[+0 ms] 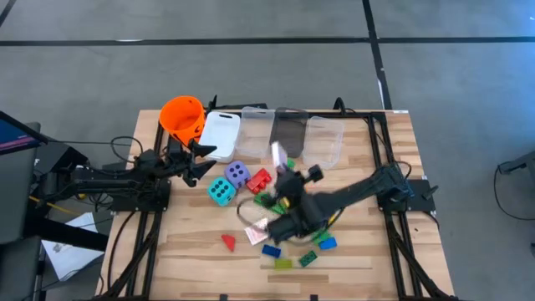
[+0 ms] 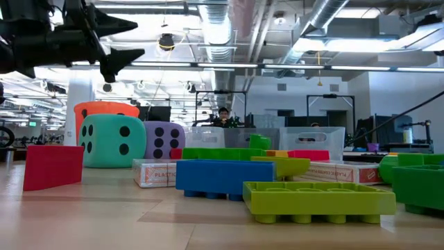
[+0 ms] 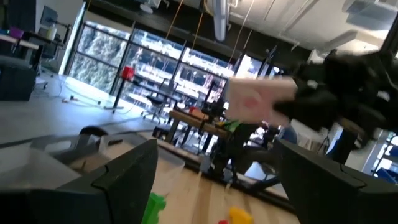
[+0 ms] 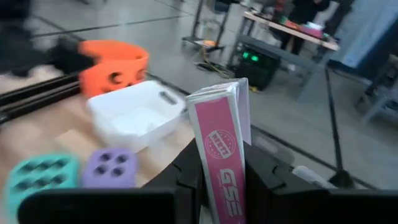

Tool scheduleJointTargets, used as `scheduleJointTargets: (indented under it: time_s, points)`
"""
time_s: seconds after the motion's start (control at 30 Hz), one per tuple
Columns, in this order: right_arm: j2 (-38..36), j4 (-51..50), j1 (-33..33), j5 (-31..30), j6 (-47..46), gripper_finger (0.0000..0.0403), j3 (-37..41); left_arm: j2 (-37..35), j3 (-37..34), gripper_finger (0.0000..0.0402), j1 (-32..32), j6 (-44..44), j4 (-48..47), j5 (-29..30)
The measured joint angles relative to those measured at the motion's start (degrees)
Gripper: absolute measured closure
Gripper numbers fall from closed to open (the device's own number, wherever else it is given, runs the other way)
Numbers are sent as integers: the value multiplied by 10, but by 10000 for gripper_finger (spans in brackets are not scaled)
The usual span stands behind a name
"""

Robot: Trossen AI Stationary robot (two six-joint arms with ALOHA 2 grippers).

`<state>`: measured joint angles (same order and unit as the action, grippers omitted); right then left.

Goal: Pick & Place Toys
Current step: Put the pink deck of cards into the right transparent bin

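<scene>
right gripper [image 4: 217, 180]: it is raised above the middle of the bench [image 1: 359, 251], over the pile of toys. Its jaws are closed on a pack of cards [image 4: 222, 149], which stands upright between them; only the lower part of the pack is inside the grip.

left gripper [image 1: 199, 159]: it waits near the left back part of the bench, just beside the orange bucket [image 1: 182, 117] and the white bin [image 1: 220, 134]. Its jaws are open and hold nothing.

dice: the teal die [image 1: 220, 191] and the purple die [image 1: 237, 174] lie side by side, between the left gripper and the pile.

other toys: the red wedge [image 1: 228, 242] lies alone toward the front. The blue brick [image 1: 271, 251], the green bricks [image 1: 308, 259] and the red brick [image 1: 259, 180] lie around and under the right arm.

clear bins [image 1: 288, 134]: they stand in a row at the back of the bench, behind the pile.

risk, slipping: I judge the pack can tilt or slide out during travel, because it is thin, smooth and held only low.

risk, collision: if the white bin is the goal, the right arm must come near the left gripper; the two could touch.

risk, knocking: a low path could push the dice or the bricks away.
</scene>
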<state>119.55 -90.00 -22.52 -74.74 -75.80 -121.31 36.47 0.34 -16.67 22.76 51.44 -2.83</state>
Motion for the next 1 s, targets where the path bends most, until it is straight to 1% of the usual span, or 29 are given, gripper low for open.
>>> scheduleJointTargets:
  time_s: [0.17,0.43,0.5,0.6,0.67,0.73,0.8,0.87,0.93,1.0]
  points:
    - [-65,1,58,25,-39,341,91,0,0,92,0,0,-27,0]
    - [-176,0,162,71,-92,341,289,0,0,92,0,2,-31,0]
    - [-203,3,192,95,-103,341,338,0,0,92,0,13,-42,-7]
    - [-241,48,230,136,-89,341,410,0,0,92,0,21,-70,-18]
    - [-261,104,247,158,-53,341,457,0,0,92,0,22,-89,-19]
    - [-276,184,256,176,-2,341,501,0,0,92,0,22,-100,-17]
    - [-287,278,264,192,72,341,540,0,0,92,0,21,-101,-16]
    - [-289,369,276,224,162,341,569,0,0,92,0,18,-105,-16]
    - [-284,416,289,262,244,341,584,0,0,92,0,17,-112,-16]
    - [-274,442,300,277,314,336,591,0,0,92,0,17,-133,-16]
